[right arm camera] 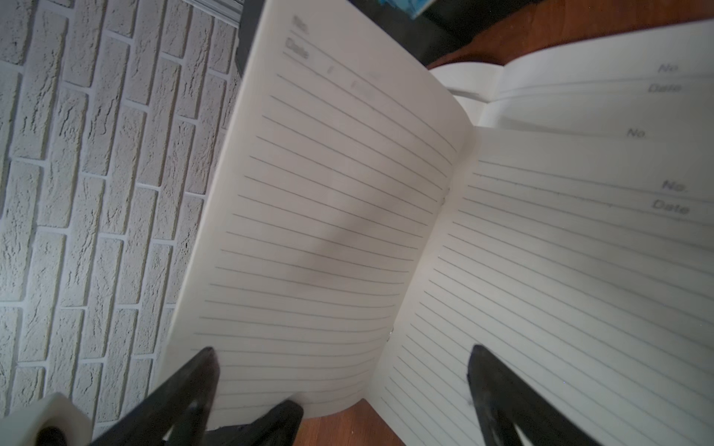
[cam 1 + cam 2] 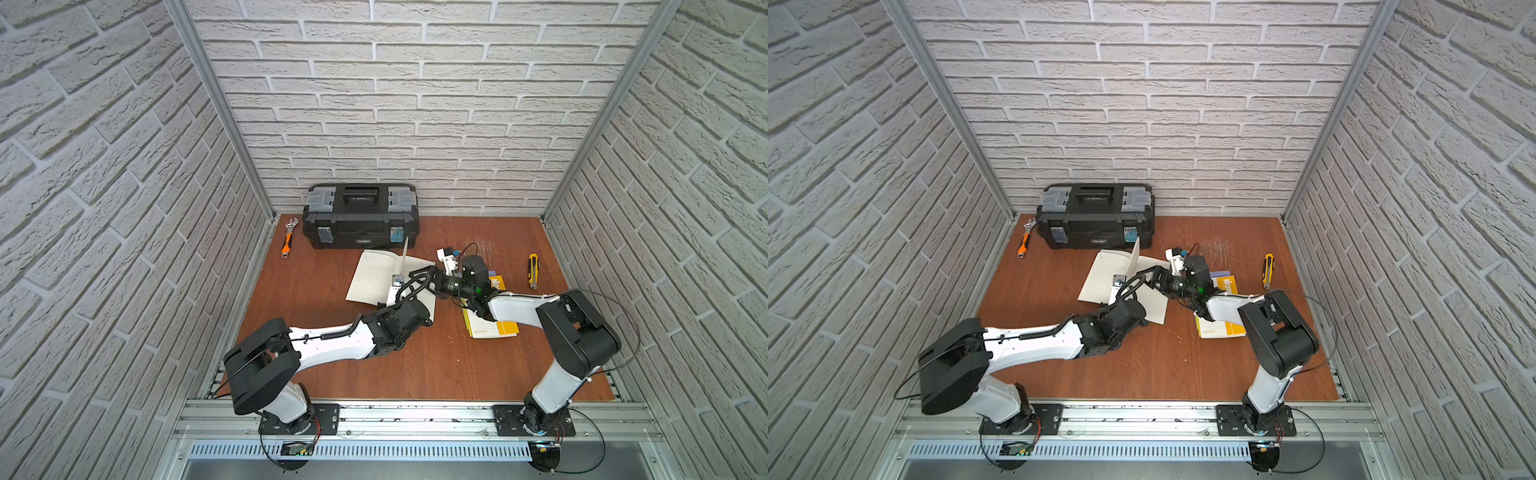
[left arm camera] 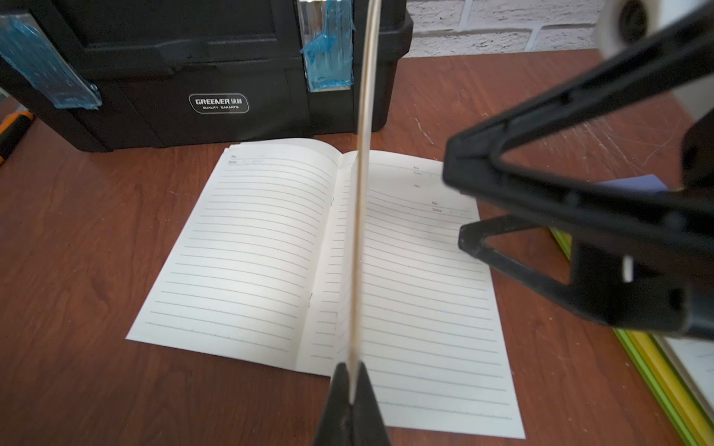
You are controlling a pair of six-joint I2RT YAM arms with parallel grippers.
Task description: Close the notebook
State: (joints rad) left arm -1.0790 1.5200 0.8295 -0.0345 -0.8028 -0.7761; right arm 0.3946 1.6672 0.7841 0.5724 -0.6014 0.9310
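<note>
Pinching notebook page (image 1: 328, 231): left end effector (image 3: 351, 372)

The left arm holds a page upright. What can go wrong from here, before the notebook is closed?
The left gripper pinches only a thin page at its edge; a pull could tear it, or turn just that page and leave the notebook open.
The right gripper, open, hangs close to the flat page and to the left gripper; they might collide or crease the paper.
</note>
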